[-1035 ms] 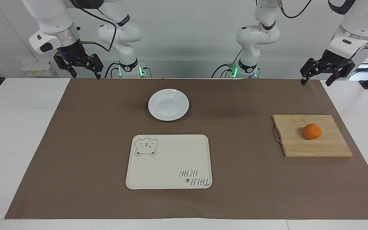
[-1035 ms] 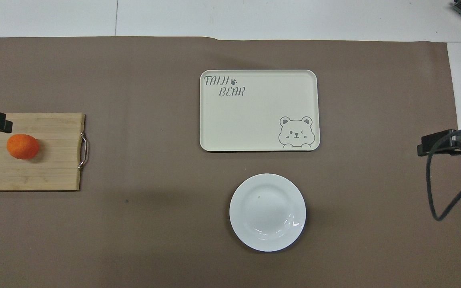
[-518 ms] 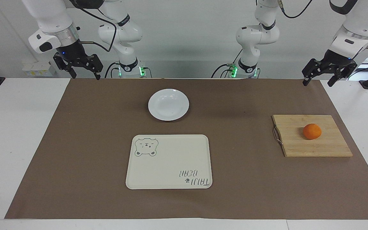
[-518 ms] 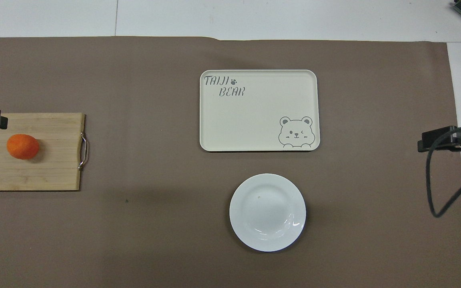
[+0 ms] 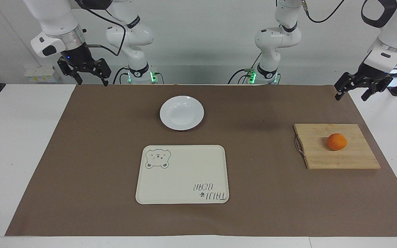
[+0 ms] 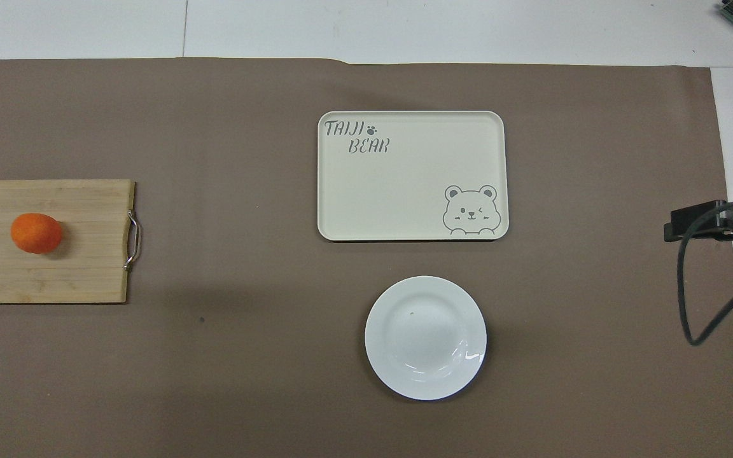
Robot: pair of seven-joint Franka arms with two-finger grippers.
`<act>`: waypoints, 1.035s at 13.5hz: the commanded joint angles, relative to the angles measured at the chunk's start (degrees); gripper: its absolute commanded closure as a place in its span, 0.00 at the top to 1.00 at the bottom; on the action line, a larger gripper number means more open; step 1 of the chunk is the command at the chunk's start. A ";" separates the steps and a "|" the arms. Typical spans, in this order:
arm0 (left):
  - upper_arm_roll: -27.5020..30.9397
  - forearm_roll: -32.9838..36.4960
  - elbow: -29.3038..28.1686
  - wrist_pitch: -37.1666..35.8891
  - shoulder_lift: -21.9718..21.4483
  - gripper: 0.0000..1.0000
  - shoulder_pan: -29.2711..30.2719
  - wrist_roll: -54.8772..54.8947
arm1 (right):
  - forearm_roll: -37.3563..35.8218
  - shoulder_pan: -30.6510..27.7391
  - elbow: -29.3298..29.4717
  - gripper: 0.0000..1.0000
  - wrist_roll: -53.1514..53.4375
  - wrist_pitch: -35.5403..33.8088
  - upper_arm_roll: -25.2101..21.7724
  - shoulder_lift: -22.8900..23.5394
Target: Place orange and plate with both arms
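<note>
The orange (image 5: 336,141) lies on a wooden cutting board (image 5: 322,159) toward the left arm's end of the table; it also shows in the overhead view (image 6: 36,233). The white plate (image 5: 181,113) sits empty on the brown mat near the robots, and shows in the overhead view (image 6: 425,337). My left gripper (image 5: 350,97) hangs open and empty in the air over the mat's edge, well apart from the orange. My right gripper (image 5: 93,82) hangs open and empty over the middle of the mat's side edge at the right arm's end.
A cream rectangular tray (image 5: 184,175) with a bear drawing lies farther from the robots than the plate, also in the overhead view (image 6: 404,184). The cutting board (image 6: 74,267) has a metal handle facing the table's middle. A brown mat (image 5: 271,206) covers the table.
My left gripper has moved outward toward the left arm's end of the table and a little lower. The right gripper has barely shifted. Orange and plate have not moved.
</note>
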 commanded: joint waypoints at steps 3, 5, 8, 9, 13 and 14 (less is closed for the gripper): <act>-0.28 -0.10 -5.08 7.16 -0.31 1.00 4.28 5.78 | 0.02 -0.69 -1.36 1.00 -1.48 1.41 0.25 -0.92; -0.28 -0.10 -7.62 11.19 0.22 1.00 6.57 7.45 | 0.02 -0.69 -1.36 1.00 -1.31 1.41 0.25 -0.92; -0.28 -0.19 -13.24 17.17 1.27 1.00 9.56 11.15 | 0.02 -0.69 -1.36 1.00 -1.39 1.50 0.25 -0.92; -0.28 -0.19 -14.82 19.89 1.71 1.00 9.57 11.15 | 0.02 -0.69 -1.36 1.00 -1.39 1.50 0.25 -0.92; -0.28 -0.19 -17.73 26.23 6.71 1.00 9.57 11.07 | 0.02 -0.69 -1.36 1.00 -1.39 1.50 0.25 -0.92; -0.28 -0.19 -19.57 29.20 7.94 1.00 9.57 11.06 | 0.02 -0.69 -1.36 1.00 -1.31 1.50 0.25 -0.92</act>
